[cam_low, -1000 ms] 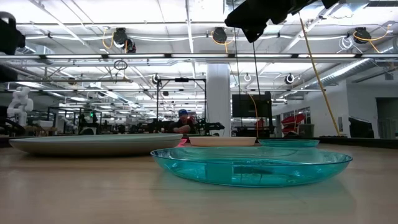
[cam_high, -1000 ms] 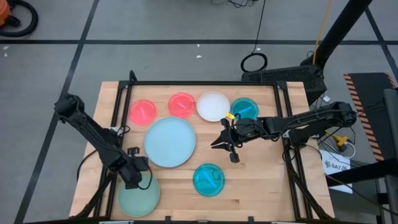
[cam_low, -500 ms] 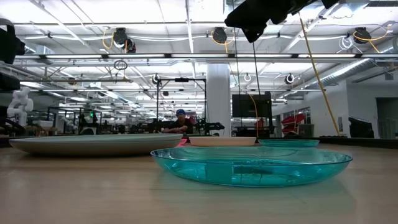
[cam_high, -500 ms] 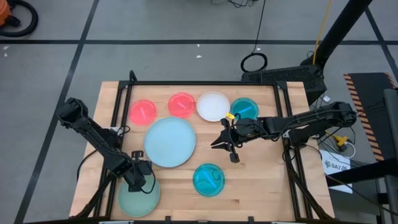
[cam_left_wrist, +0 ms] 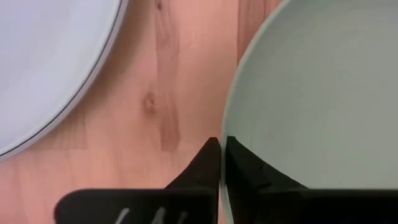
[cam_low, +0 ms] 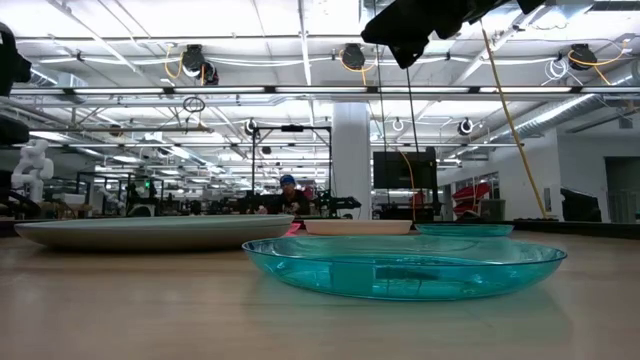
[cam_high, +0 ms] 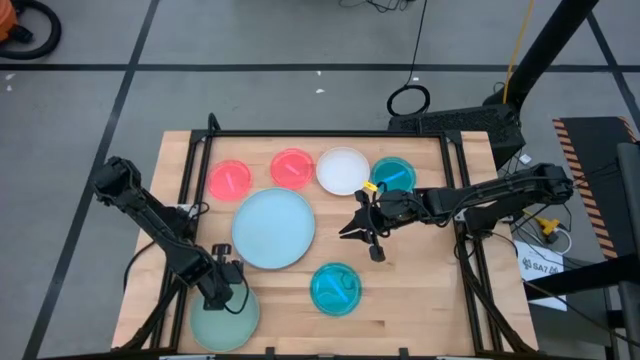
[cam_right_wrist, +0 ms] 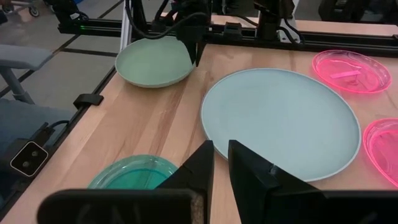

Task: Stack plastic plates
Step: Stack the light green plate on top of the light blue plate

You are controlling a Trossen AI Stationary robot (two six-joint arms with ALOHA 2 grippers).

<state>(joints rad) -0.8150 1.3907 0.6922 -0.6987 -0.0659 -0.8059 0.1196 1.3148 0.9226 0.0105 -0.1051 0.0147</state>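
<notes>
Rim of green plate (cam_left_wrist: 311, 93) between left hand (cam_left_wrist: 221, 163) fingers.

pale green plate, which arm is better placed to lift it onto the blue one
Left. The left gripper is shut on the pale green plate at its rim, beside the pale blue plate. The right gripper hangs above mid-table, far from it.

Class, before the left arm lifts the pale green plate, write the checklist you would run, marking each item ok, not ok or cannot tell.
1. Left gripper at the rim of the pale green plate: ok.
2. Fingers closed on that rim: ok, one either side in the left wrist view.
3. Pale blue plate bare for stacking: ok.
4. Right gripper away from both plates: ok, it hangs above bare table.
5. Grip firm enough to lift: cannot tell.
</notes>
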